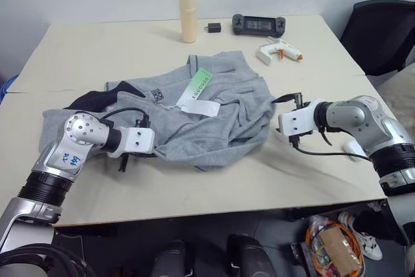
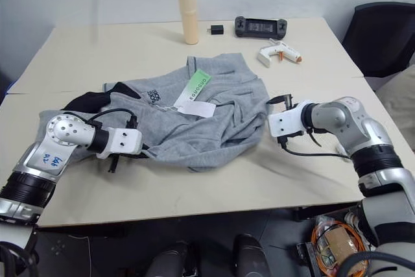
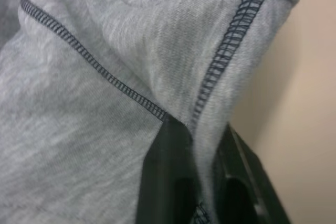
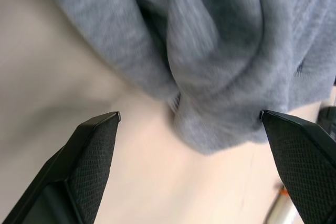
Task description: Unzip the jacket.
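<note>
Beige rectangular desk [image 1: 194, 189], with the light grey fleece zip jacket [image 1: 227, 118] lying crumpled across its middle, dark navy lining showing at its left end, green-and-white hang tag [image 1: 196, 92] on top near the collar. Behind it: cream cylindrical bottle [image 1: 187, 8], black handheld controller [image 1: 259, 24], white glue gun with an orange tip [image 1: 280, 50].

Left gripper [image 1: 150, 149] is clenched on a fold of jacket fabric at the near left hem; the wrist view shows grey fleece with a dark seam pinched between both fingers [image 3: 168, 182]. Right gripper [image 4: 191, 127] is released, jaws spread wide, just beside the bunched right edge of the jacket and not touching it.

Step in hand, as I read it: anchor and spread the garment so the zip can be reached. I can't make out the zipper pull. Advice: keep the left pinch firm as the anchor, close the right on one layer of the edge rather than the whole bunch, then pull apart gently to flatten the front before going for the slider.
</note>
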You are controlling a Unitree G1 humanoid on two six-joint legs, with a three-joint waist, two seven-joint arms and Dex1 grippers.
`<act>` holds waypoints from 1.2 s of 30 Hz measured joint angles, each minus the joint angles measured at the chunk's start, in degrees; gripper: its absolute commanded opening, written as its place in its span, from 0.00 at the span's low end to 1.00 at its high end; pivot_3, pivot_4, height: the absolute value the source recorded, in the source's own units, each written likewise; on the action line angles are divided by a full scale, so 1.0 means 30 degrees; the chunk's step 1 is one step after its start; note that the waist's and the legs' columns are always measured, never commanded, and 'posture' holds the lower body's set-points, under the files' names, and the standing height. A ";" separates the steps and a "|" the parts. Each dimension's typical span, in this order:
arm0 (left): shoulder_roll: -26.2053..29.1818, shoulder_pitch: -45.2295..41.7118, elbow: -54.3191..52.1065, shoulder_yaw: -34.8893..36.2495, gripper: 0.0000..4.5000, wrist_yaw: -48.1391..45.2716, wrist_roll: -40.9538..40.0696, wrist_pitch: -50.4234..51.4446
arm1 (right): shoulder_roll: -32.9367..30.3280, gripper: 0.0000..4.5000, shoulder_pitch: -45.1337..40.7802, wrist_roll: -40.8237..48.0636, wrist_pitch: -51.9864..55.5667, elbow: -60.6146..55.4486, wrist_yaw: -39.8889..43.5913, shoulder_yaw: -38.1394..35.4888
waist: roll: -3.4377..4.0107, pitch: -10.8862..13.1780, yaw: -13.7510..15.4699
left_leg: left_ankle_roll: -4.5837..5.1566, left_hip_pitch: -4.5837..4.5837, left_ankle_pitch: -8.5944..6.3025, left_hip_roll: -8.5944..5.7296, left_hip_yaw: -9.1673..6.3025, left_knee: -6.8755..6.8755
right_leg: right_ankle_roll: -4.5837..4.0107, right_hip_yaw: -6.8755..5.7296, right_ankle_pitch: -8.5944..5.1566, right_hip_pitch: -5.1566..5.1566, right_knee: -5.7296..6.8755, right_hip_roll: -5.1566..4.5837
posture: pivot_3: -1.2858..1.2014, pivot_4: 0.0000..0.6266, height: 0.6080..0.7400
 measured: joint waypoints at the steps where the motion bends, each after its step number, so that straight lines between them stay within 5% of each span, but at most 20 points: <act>1: 0.0000 0.0000 0.0033 0.0032 0.00 -0.0029 0.0000 0.0001 | 0.0264 1.00 -0.0146 -0.0099 -0.0084 0.0033 -0.0091 0.0054 | 0.0000 0.0000 -0.0027 | -0.0005 0.0001 -0.0002 0.0008 0.0006 0.0003 | -0.0004 0.0002 -0.0002 -0.0002 0.0005 0.0002 | 0.52 0.24 1.00; 5: 0.0000 -0.0091 0.0042 0.0141 0.00 -0.0102 -0.0001 -0.0035 | 0.1359 1.00 -0.0646 -0.0321 -0.0089 0.0120 -0.0141 0.0321 | 0.0000 0.0000 -0.0037 | -0.0009 -0.0001 -0.0005 0.0023 0.0007 0.0012 | -0.0006 -0.0002 -0.0004 0.0000 0.0003 0.0013 | 0.52 0.24 1.00; 8: 0.0000 -0.0100 0.0052 0.0154 0.00 -0.0224 -0.0007 -0.0088 | 0.1859 0.87 -0.1111 -0.0564 -0.0095 0.0741 -0.0153 0.0400 | 0.0000 0.0000 -0.0023 | -0.0009 -0.0004 -0.0005 0.0020 0.0007 0.0022 | -0.0007 -0.0003 -0.0004 0.0001 0.0004 0.0016 | 0.52 0.24 1.00; 15: 0.0000 -0.0052 -0.0009 0.0166 0.00 -0.0261 -0.0037 -0.0189 | 0.1668 0.36 -0.1152 -0.0632 -0.0617 0.1279 0.0514 0.0842 | 0.0000 0.0000 0.0011 | -0.0009 -0.0006 -0.0006 0.0019 0.0006 0.0024 | -0.0010 0.0001 -0.0006 0.0000 0.0007 0.0015 | 0.52 0.24 1.00; 20: 0.0902 0.1541 -0.1577 0.0635 0.00 -0.1030 -0.0849 -0.0185 | -0.0767 0.01 0.1349 0.1939 0.0014 -0.1650 0.3078 0.0013 | 0.0001 0.0000 0.0162 | -0.0015 -0.0026 -0.0020 0.0031 -0.0031 0.0022 | -0.0019 0.0026 -0.0011 0.0009 -0.0033 -0.0020 | 0.52 0.24 1.00; 24: 0.3301 0.4558 -0.3723 0.1619 0.00 -0.2249 -0.2288 -0.0727 | -0.4374 0.01 0.7488 0.7515 0.4019 -0.8984 0.6725 -0.2109 | 0.0007 0.0004 0.0253 | -0.0047 -0.0064 -0.0072 0.0091 -0.0099 0.0023 | -0.0044 0.0027 -0.0024 0.0038 -0.0123 -0.0024 | 0.52 0.24 1.00; 28: 0.6394 1.1076 -0.7871 0.4139 0.00 -0.3877 -0.4782 -0.0050 | -0.8026 0.01 1.6638 1.3002 0.9127 -1.7713 0.8631 -0.5949 | 0.0017 0.0009 0.0124 | -0.0071 0.0060 -0.0118 0.0119 -0.0120 0.0001 | -0.0069 0.0026 -0.0038 0.0160 -0.0162 -0.0012 | 0.52 0.24 1.00; 31: 0.6956 1.4703 -1.0077 0.5981 0.00 -0.4061 -0.5474 0.0679 | -0.7866 0.01 2.0403 1.3893 1.2230 -2.1296 0.7445 -0.8535 | 0.0005 0.0005 0.0125 | -0.0058 0.0124 -0.0153 0.0126 -0.0121 0.0044 | -0.0079 0.0037 -0.0036 0.0206 -0.0169 -0.0021 | 0.52 0.24 1.00; 34: 0.6792 1.5490 -1.0819 0.6512 0.00 -0.3093 -0.5145 0.1263 | -0.7019 0.01 2.1224 1.3444 1.3787 -2.2624 0.5826 -0.9416 | -0.0021 -0.0017 0.0253 | -0.0156 0.0126 -0.0215 0.0133 -0.0158 0.0031 | -0.0135 0.0034 -0.0012 0.0202 -0.0177 -0.0026 | 0.52 0.24 1.00; 36: 0.6107 1.5584 -1.1135 0.6448 0.07 -0.1694 -0.4397 0.2104 | -0.6277 0.15 2.1378 1.2464 1.4600 -2.3209 0.4379 -0.9544 | -0.0006 -0.0028 0.0408 | -0.0206 0.0115 -0.0218 0.0129 -0.0148 0.0022 | -0.0158 0.0045 -0.0024 0.0168 -0.0174 -0.0029 | 0.52 0.24 1.00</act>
